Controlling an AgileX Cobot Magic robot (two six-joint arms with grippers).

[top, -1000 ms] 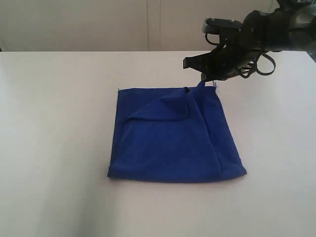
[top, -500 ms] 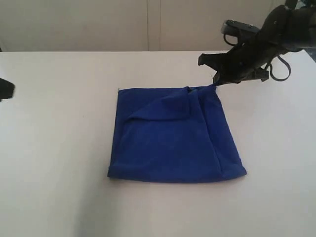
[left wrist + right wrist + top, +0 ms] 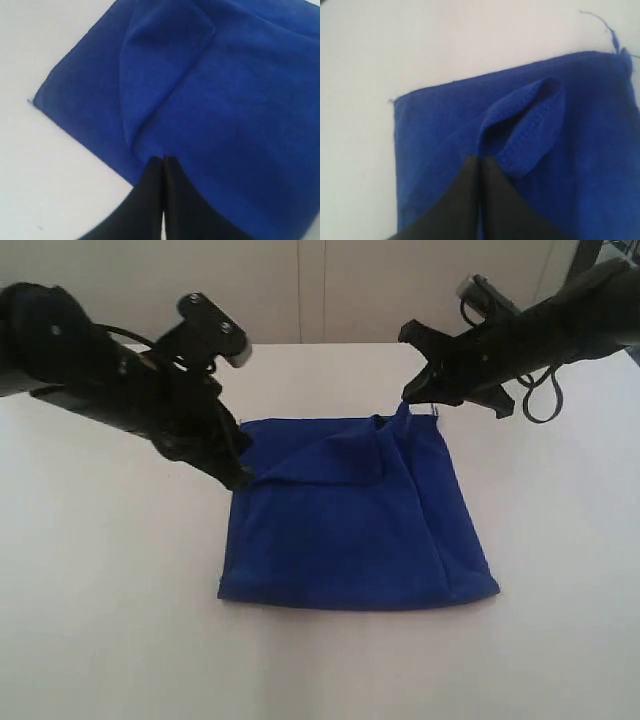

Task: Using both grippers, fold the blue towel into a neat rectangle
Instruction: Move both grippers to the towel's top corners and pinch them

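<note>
Evidently the left gripper (image 3: 240, 477), jaws shut, hovered above the blue towel (image 3: 350, 530) at its left edge, with no cloth seen pinched. The towel lay unevenly folded in the middle of the desk (image 3: 90, 620). The right gripper (image 3: 411, 400), closed on the towel's far right corner, might drag the layers askew if it pulled alone. Only its wrist view showed the hem (image 3: 535, 125) looped up.

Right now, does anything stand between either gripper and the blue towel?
Nothing visible does. The left gripper has its shut jaws high above the blue towel, at the edge on that arm's side. The right gripper pinches a raised bit of the far edge. Only the towel lies on the table.
</note>
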